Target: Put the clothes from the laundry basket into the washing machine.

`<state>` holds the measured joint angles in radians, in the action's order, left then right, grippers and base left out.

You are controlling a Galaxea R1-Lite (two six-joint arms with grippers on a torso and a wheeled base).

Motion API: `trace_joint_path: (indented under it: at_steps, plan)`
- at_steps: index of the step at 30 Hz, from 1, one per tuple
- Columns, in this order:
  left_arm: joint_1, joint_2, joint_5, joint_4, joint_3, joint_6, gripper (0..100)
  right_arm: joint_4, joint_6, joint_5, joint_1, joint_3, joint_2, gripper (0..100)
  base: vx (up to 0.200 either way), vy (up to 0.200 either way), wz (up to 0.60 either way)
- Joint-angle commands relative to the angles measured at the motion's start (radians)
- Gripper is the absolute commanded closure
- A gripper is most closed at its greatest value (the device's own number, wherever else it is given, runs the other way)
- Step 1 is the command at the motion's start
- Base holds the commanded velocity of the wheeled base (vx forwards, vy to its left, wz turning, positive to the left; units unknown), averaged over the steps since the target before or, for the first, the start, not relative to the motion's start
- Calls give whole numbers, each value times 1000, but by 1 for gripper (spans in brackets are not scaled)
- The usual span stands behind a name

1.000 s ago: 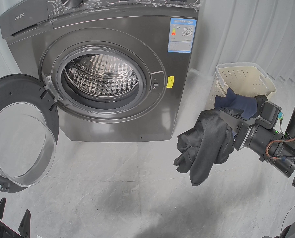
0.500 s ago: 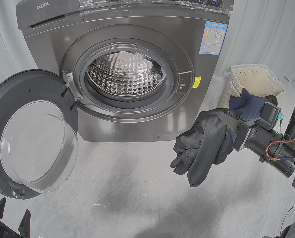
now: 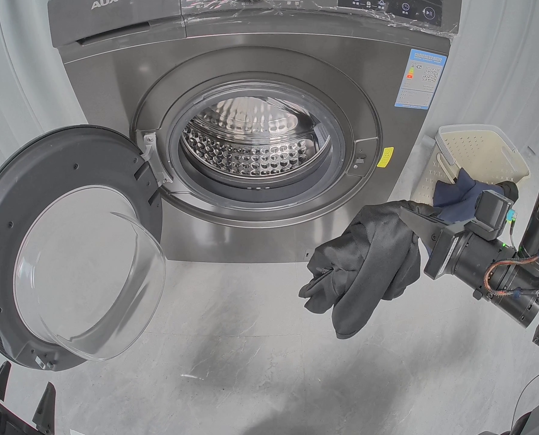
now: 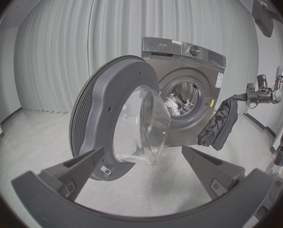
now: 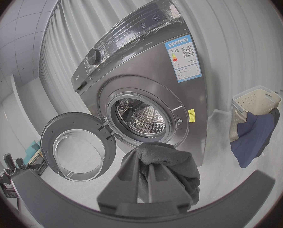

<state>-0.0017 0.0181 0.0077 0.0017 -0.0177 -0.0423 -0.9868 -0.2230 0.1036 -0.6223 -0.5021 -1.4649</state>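
Note:
A grey washing machine (image 3: 257, 61) stands ahead, its round door (image 3: 70, 243) swung wide to the left and its steel drum (image 3: 254, 137) showing no clothes. My right gripper (image 3: 409, 215) is shut on a dark grey garment (image 3: 366, 267) that hangs over the floor, right of and below the drum opening. In the right wrist view the garment (image 5: 166, 162) is bunched around the closed fingers (image 5: 132, 174). A cream laundry basket (image 3: 484, 152) stands right of the machine with a navy garment (image 3: 462, 191) draped over its rim. My left gripper (image 3: 19, 397) stays low at the left, open, holding nothing.
The open door (image 4: 116, 117) takes up the space left of the drum, close in front of my left gripper. Bare grey floor (image 3: 221, 333) lies before the machine. White curtains (image 3: 511, 49) hang behind.
The whole head view has shifted, so the machine now sits more to the right and the basket nearer the edge. My right gripper still holds the dark garment in much the same pose.

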Motion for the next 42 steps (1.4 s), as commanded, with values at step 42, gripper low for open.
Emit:
trace_joint_path:
  at_steps: [42]
  plan:
    - [-115, 798, -621, -233, -306, 118, 0, -176, -124, 38, -194, -521, -480, 100, 0, -10, 0]
